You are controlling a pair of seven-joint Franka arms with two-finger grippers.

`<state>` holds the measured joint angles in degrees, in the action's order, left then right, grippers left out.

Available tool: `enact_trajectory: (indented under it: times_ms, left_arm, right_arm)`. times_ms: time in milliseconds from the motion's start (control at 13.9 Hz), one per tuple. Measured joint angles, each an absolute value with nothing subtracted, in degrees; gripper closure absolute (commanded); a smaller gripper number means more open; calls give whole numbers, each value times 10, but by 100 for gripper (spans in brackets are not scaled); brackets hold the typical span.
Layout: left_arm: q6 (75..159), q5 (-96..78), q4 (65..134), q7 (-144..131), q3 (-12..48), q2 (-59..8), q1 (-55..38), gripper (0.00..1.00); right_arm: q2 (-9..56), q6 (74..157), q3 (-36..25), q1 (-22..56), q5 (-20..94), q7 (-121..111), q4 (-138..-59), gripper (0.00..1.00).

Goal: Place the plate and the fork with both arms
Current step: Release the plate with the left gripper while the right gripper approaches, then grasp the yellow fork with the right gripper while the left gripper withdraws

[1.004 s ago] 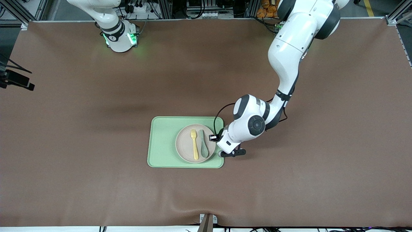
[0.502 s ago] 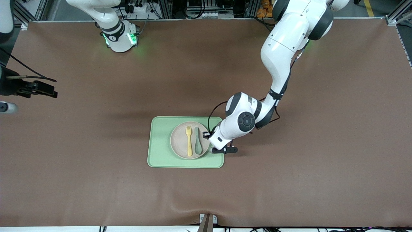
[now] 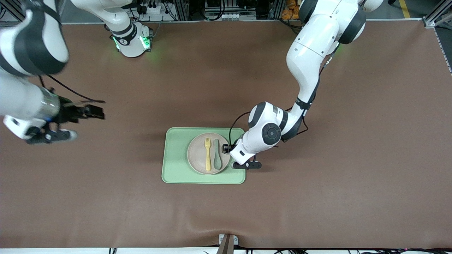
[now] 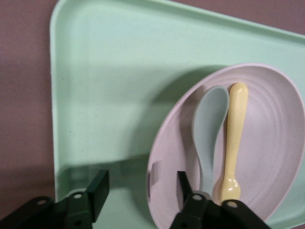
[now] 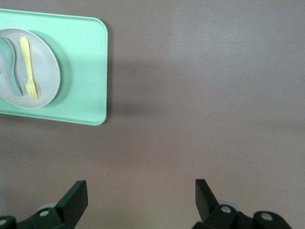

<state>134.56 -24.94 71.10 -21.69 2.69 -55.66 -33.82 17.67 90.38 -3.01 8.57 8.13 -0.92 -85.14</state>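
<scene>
While the left gripper stood at the plate's rim at the left arm's end of the light-green tray, its fingers were parted astride that rim, gripping nothing. On the plate lay the yellow fork beside a grey-green spoon. Over bare brown table near the right arm's end, the right gripper hung wide open and empty.

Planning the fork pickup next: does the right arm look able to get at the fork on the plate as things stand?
Probably yes. The right gripper is open over bare table toward the right arm's end. The fork lies uncovered on the plate; the spoon lies close beside it, and the open left gripper straddles the plate's rim.
</scene>
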Motion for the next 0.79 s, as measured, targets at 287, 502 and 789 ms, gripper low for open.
enact_trajectory:
  times_ms: [287,502,789]
  left_arm:
    - [1305,-249,696,-217,-9,-541,-338,0]
    - [1276,-234,693,-216,-34,-506,-337,0]
    - [1258,-199,693,-215,-44,-483,-312,0]
  right_arm:
    - [281,1012,-28,122,144,-16,-851,0]
    - [323,1105,-27,201,145,-14,-849,0]
    - [362,1196,-29,251,145,-4,-849,0]
